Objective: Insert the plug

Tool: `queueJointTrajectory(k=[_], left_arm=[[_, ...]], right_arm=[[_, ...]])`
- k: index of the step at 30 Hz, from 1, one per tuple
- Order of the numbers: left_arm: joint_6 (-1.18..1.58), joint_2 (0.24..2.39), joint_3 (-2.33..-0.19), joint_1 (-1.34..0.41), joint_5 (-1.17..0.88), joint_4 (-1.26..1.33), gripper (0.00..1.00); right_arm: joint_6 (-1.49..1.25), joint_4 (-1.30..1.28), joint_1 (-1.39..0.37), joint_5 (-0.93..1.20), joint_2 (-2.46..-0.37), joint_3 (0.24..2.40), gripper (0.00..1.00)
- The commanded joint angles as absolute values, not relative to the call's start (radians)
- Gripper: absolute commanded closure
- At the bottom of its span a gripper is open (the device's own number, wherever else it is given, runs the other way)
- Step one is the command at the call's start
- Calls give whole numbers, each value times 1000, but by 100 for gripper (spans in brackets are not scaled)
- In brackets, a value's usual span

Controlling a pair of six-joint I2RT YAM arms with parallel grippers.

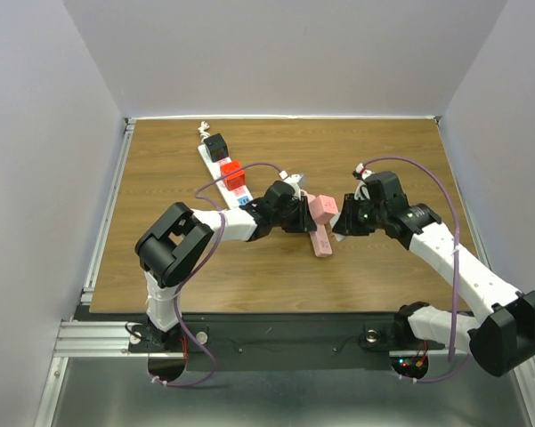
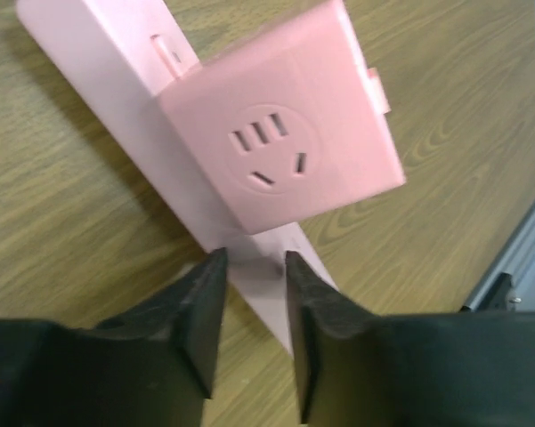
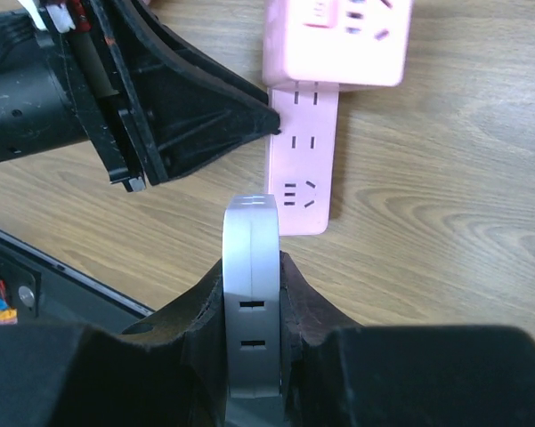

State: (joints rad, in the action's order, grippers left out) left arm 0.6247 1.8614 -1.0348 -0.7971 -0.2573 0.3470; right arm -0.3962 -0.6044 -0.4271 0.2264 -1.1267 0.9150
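My right gripper (image 3: pixel 251 271) clamps the white plug (image 3: pixel 250 231) just off the pink power strip (image 3: pixel 303 160), at the end away from its cube adapter (image 2: pixel 285 151); my left gripper (image 2: pixel 249 267), jaws narrow, straddles the strip beside that adapter, and I cannot tell whether it grips

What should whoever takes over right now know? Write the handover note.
Left gripper: fingers at the pink power strip's edge beside the pink cube adapter, jaws narrow; a firm grip cannot be confirmed.
Right gripper: shut on the white plug, held just short of the strip's free sockets.
Done: plug in hand and brought up to the strip.
Left: steady the strip, push the plug in.
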Motion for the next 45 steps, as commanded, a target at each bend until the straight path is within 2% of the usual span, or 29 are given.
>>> queueJointTrajectory(k=[1,5,11,31,45], left_arm=[[594,1873,-1085,-810,-212,293,65],[598,1894,-1080,-815,-215,287,77],[601,1928,-1085,-819,-222,285,82],[606,1936,-1081,-822,-253,305,85],[607,1945,-1089,-822,-267,307,87]], right_arm=[[-380,-569,-433,203,-1132,899,100],[-377,-555,-433,180,-1138,873,100],[-377,-523,-448,132,-1157,844,100],[-368,-468,-664,-187,-1324,884,100],[-376,-390,-704,-334,-1305,859,100]])
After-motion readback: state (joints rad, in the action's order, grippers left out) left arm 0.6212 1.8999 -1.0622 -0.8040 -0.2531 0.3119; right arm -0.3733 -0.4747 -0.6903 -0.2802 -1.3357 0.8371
